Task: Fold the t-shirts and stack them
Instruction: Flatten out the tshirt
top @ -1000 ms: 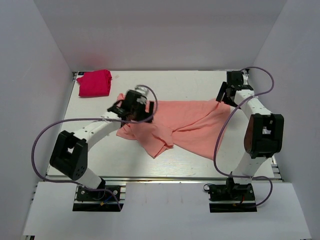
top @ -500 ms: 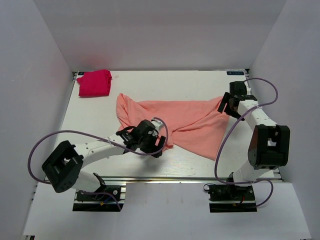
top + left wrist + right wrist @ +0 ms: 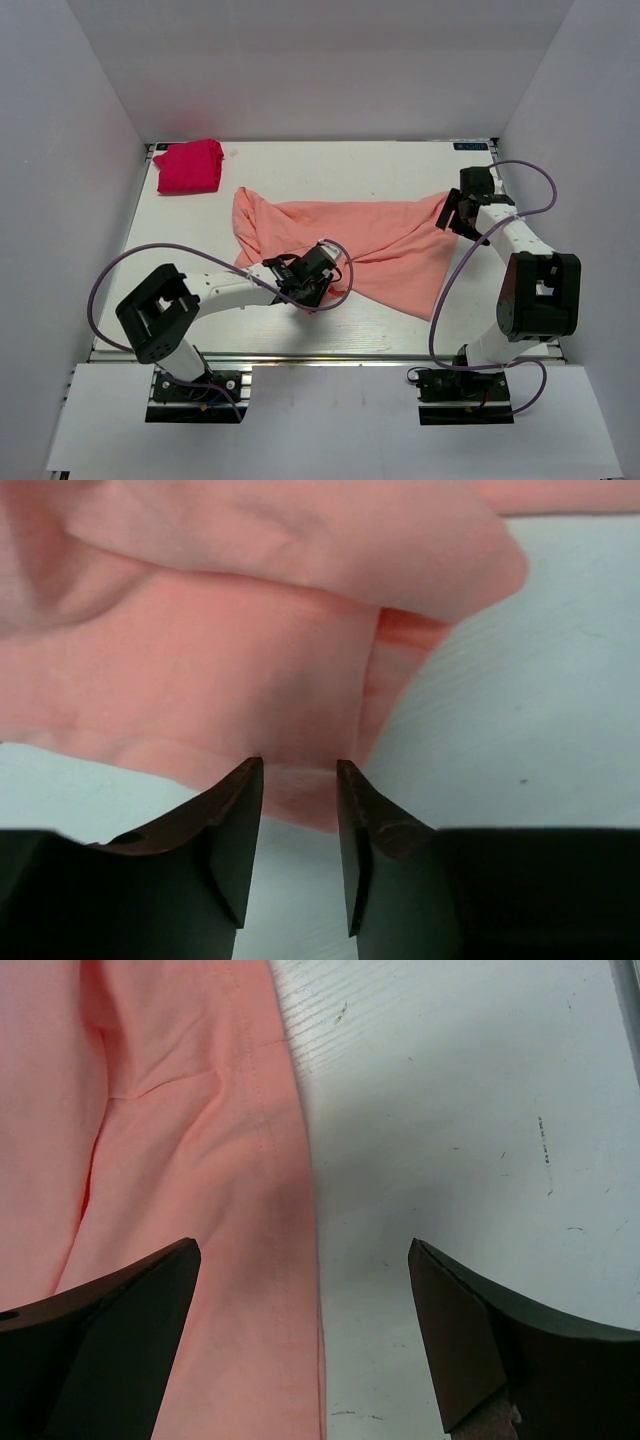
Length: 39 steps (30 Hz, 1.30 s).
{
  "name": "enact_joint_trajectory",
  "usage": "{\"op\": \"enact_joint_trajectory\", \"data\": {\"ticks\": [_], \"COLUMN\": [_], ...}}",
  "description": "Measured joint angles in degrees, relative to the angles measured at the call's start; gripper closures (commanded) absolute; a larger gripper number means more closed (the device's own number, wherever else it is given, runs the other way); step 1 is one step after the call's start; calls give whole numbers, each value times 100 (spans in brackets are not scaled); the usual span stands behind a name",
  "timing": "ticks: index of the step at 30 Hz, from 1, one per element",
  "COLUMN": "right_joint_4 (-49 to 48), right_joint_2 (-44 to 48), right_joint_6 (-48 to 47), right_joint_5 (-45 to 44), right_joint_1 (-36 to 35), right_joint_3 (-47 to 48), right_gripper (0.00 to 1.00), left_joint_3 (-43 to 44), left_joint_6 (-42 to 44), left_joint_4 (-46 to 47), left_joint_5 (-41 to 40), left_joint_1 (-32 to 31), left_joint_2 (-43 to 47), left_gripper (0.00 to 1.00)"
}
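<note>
The left gripper [image 3: 300, 780] is closing at the pink shirt's [image 3: 380, 240] near edge with narrowly parted jaws; the right gripper [image 3: 305, 1260] gapes wide above its right edge.

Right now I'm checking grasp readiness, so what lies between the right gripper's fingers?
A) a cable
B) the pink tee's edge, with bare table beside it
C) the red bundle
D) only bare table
B: the right wrist view shows the right gripper open over the pink tee, whose hemmed edge runs down between the fingers, with white table on the other side of the gap.
</note>
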<state>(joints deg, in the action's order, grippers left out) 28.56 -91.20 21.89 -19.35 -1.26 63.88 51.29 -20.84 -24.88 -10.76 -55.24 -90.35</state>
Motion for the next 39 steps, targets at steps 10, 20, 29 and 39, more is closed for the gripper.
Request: {"op": "enact_joint_trajectory", "data": {"ticks": [10, 20, 29, 39], "right_joint_4": [0, 0, 0, 0], "right_joint_2": [17, 61, 63, 63], "right_joint_6": [0, 0, 0, -2], "right_joint_5": [0, 2, 2, 4], "right_joint_1": [39, 39, 39, 144], "right_joint_3": [-4, -7, -101, -101], "right_gripper": [10, 10, 10, 10], "left_joint_3": [22, -24, -22, -107], "left_joint_6": [-96, -39, -168, -107], "left_joint_4": [-236, 157, -109, 2], "left_joint_5": [-361, 57, -372, -280], "left_joint_1": [-61, -85, -87, -87], "left_joint_2": [-173, -107, -234, -153], "left_gripper": [44, 43, 60, 100]}}
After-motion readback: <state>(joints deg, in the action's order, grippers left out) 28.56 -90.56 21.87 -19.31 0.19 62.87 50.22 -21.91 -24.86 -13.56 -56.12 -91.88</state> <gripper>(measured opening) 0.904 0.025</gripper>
